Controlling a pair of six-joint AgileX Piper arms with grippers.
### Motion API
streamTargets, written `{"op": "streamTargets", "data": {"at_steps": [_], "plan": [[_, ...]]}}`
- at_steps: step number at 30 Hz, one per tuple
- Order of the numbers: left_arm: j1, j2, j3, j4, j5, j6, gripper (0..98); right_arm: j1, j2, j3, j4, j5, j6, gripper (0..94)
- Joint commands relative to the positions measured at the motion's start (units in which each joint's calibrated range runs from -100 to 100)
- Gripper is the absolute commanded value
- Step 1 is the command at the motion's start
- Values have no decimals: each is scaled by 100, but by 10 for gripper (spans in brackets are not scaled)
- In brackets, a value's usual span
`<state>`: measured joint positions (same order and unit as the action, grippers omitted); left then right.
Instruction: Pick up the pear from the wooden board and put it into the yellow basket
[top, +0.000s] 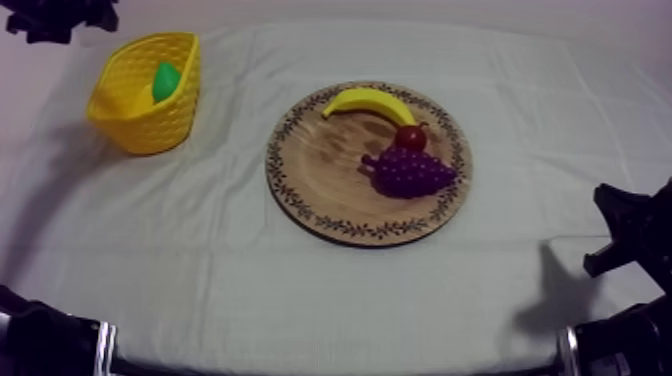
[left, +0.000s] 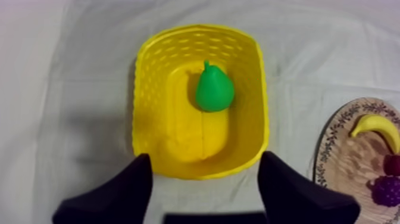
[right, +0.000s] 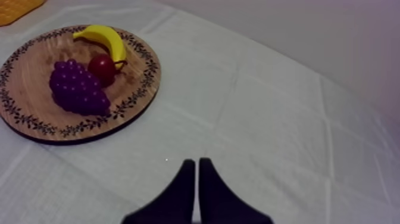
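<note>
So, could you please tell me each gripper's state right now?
Left gripper: open, empty, near the yellow basket.
Right gripper: shut, empty.

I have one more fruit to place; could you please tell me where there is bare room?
The wooden board is bare toward the yellow basket; banana, small red fruit and grapes crowd its other side. The cloth between basket and board is free too.

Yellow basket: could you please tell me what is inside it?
The yellow basket holds one green pear, lying near one end. The floor beneath the pear is covered.
</note>
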<state>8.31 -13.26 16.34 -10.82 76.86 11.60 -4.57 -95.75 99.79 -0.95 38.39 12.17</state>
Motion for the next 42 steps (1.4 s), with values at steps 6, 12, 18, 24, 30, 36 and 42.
{"op": "streamTargets", "data": {"at_steps": [6,12,18,24,30,36,42], "plan": [[31,-2605,959,94,-295,-194,344,-3,-1,-1,0,0,2,5],[-94,-4147,2190,340,-1034,-457,93,-3,-1,-1,0,0,2,5],[-407,-5563,3905,656,-2177,-674,12,-3,-1,-1,0,0,3,5],[-546,-6879,5412,778,-2845,-780,1,-3,-1,-1,0,0,3,5],[-571,-7862,6733,856,-3453,-766,0,-3,-1,-1,0,0,2,5],[-568,-8494,7535,860,-3651,-766,0,-3,-1,-1,0,0,2,5],[-561,-8653,8072,877,-3951,-800,0,-3,-1,-1,0,0,2,5]]}}
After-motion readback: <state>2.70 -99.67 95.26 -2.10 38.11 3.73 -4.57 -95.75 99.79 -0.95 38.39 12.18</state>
